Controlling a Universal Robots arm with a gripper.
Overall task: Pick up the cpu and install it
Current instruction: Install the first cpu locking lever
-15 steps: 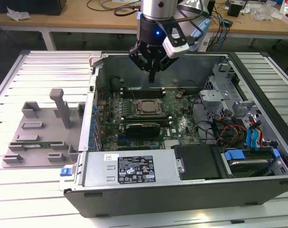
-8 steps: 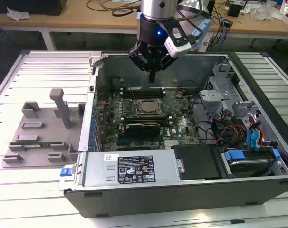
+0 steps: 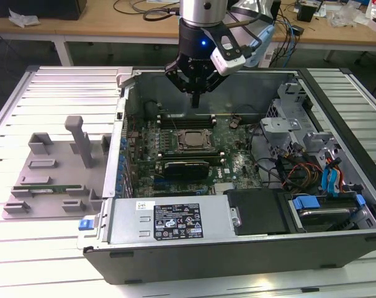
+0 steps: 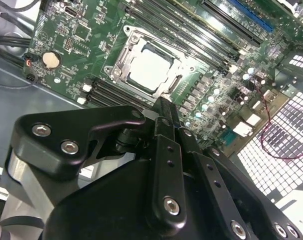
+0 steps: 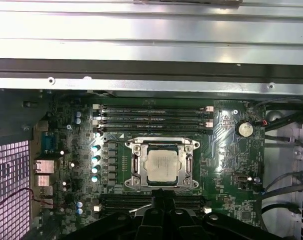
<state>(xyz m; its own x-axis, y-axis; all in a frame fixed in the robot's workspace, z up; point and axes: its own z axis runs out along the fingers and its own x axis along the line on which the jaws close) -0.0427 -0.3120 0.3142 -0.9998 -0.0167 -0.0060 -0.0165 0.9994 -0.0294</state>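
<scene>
The cpu is a small square chip with a silver-grey top. It lies flat inside the metal-framed socket on the green motherboard of the open computer case. Both wrist views look down on the cpu in its socket frame. My gripper hangs above the board, just behind the socket in the exterior view. Its black fingers are pressed together into one point with nothing between them. In the wrist views the gripper tip stands apart from the chip, beside the socket's edge.
A long black graphics card lies in front of the socket. Drive cages and coloured cables fill the case at the exterior view's right. A power supply sits along the front. A grey plastic tray with blocks rests outside at the left.
</scene>
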